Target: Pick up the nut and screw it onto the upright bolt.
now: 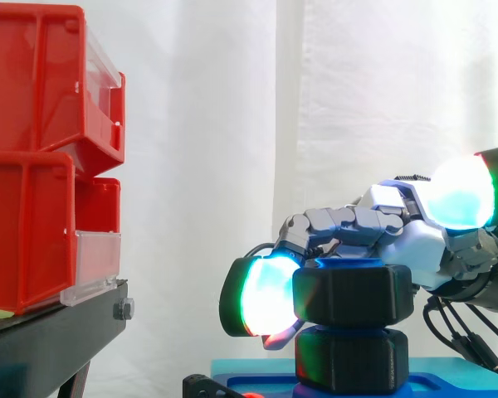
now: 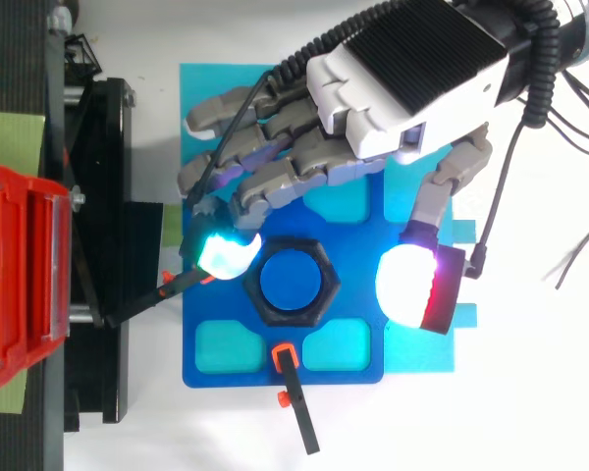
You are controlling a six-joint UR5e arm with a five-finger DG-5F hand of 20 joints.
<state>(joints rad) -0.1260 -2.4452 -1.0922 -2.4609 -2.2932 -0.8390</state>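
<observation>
- Hand [image 2: 402, 78] hangs over the blue plate [image 2: 226, 309], spread wide and gripping nothing. Its fingers are bent and the thumb is held well off to one side.
- One glowing fingertip pad [image 2: 226, 253] touches a side of the nut [image 2: 331, 281], while the thumb pad [image 2: 404, 287] is clear of the opposite side.
- The nut is black, matte and hexagonal. It sits near the plate's middle, threaded on the smooth round blue bolt [image 2: 293, 280].
- In the side view a second black faceted piece [image 1: 351, 358] sits directly under the nut on the plate.
- The plate has rounded pale-cyan recesses [image 2: 226, 345].
- Glossy red bins [image 1: 33, 166] stand well apart from the plate.
</observation>
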